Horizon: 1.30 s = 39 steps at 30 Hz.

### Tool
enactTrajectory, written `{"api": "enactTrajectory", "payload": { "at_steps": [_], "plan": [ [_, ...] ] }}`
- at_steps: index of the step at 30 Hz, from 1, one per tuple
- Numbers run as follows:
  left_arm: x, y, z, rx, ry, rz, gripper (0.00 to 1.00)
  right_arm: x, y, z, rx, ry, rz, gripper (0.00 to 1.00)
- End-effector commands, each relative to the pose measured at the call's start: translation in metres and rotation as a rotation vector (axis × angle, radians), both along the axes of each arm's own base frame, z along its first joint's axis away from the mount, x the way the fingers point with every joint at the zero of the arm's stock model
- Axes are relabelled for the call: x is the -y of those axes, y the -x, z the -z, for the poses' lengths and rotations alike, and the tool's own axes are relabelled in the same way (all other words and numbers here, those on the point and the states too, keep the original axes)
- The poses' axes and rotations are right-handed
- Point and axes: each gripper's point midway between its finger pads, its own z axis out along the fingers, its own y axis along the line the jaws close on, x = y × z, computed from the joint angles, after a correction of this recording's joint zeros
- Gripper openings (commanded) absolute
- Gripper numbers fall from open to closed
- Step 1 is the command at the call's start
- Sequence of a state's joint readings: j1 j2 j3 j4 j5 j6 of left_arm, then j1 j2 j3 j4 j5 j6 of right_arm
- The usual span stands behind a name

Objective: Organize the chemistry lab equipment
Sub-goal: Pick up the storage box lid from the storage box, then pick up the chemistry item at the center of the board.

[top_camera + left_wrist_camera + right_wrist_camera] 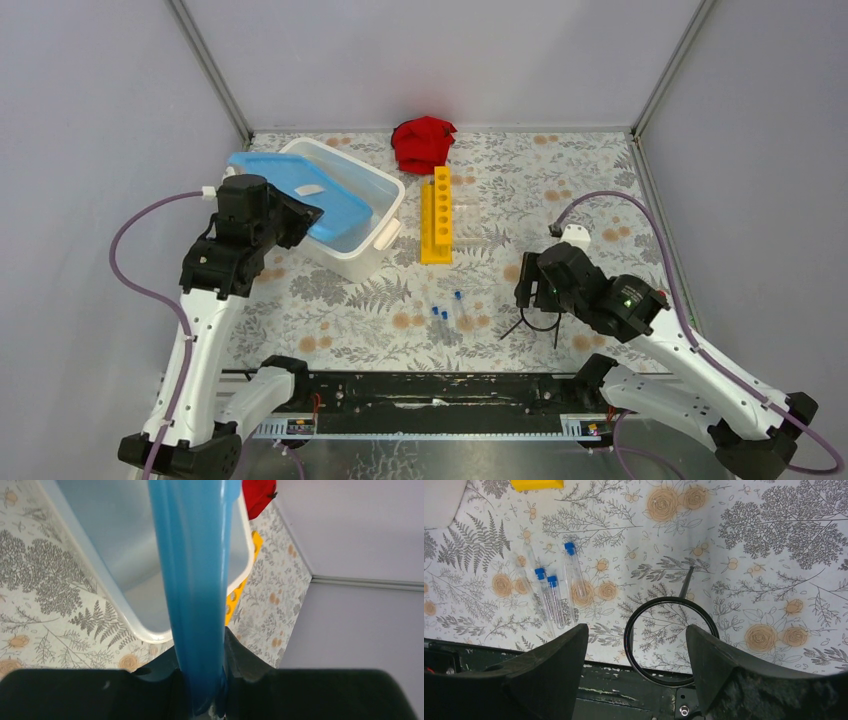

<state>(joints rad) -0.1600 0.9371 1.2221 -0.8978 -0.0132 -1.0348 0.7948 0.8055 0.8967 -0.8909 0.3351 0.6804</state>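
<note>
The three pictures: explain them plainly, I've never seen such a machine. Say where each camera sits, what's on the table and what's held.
Two robot arms work at a flowery table. The wide picture looks down from above; the other two come from a camera on each wrist. The left hand grips a blue lid over a white tub. The right hand is open above a black wire ring, holding nothing. Also there: small blue-capped tubes, a yellow rack, a red cloth.
</note>
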Motion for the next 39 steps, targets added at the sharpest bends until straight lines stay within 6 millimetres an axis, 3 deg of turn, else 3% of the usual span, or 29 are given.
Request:
{"api": "enactTrajectory", "payload": {
  "at_steps": [1,18,30,39],
  "plan": [
    [-0.011,-0.007,-0.053,0.175,-0.041,-0.04,0.0,-0.006,0.006,0.0,-0.013,-0.03,0.005,0.78],
    [-0.018,0.015,-0.12,0.343,-0.047,-0.041,0.0,-0.022,0.024,0.013,-0.076,-0.024,-0.005,0.77],
    [-0.02,0.032,-0.155,0.45,-0.063,-0.023,0.0,-0.025,0.02,0.046,-0.094,0.046,0.006,0.75],
    [-0.027,0.044,-0.171,0.51,-0.079,-0.044,0.0,-0.023,0.01,0.051,-0.081,0.138,-0.003,0.47]
  ]
}}
